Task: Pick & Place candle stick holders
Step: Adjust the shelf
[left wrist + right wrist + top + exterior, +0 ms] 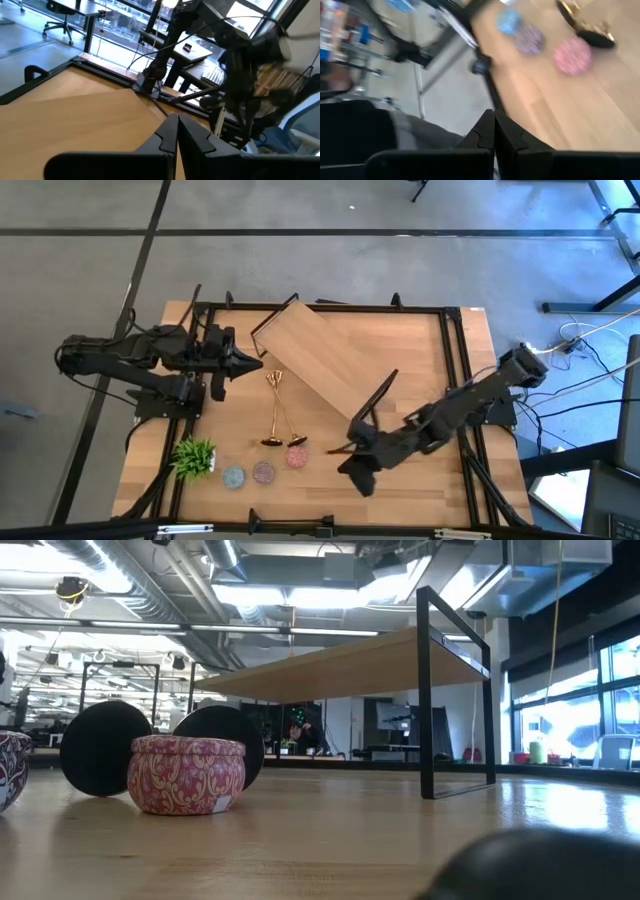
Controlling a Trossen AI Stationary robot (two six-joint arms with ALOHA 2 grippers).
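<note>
Candle stick holders [277, 412] lie flat mid-surface, bases by the pink tin [297, 456]. Left gripper [255, 363] high above the table, jaws closed, empty. Right gripper [338, 449] well above the table, closed, empty.

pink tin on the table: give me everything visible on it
The pink tin is a small round lidded container, metal by its look, printed with a pink and cream swirl pattern. It stands upright on the wooden table, lid on. From above it sits at the right end of a row of three small tins, beside the dark round bases of the gold candlesticks; whether they touch is unclear. Neither gripper is near it.
</note>
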